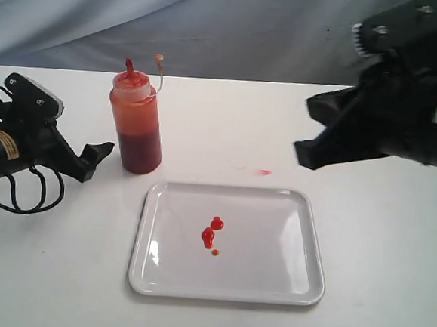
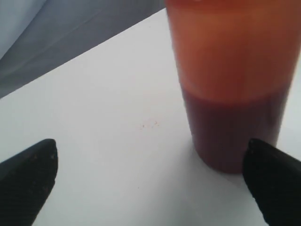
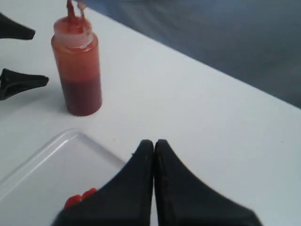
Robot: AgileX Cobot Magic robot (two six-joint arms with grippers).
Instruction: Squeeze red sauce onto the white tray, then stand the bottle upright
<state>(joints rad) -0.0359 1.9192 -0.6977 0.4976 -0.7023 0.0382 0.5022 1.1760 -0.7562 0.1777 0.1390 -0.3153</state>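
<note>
SAUCE DOWN, BOTTLE UP: The bottle stands upright on the counter, just off the back-left corner of the white tray, nozzle up, tip cap off on its tether. The red sauce sits as a few small blobs near the tray's middle. My left end effector lies low, out past that same corner, jaws spread wide w/ the bottle's base just ahead of them. It looks clear of the bottle, tho the wrist view can't settle it. My right end effector hangs over the tray's back-right corner, fingers pressed together, holding nothing.

Both parts of the job look done, so what's left, I reckon, is backing off clean: left jaws wide, pull straight away from the tray, no sideways swing, esp. as the bottle is tall, partly full and could tip from a nudge.

Counter is plain white & smooth. A faint pink smear marks it just behind the tray's back edge. Grey-blue cloth hangs as backdrop beyond.
</note>
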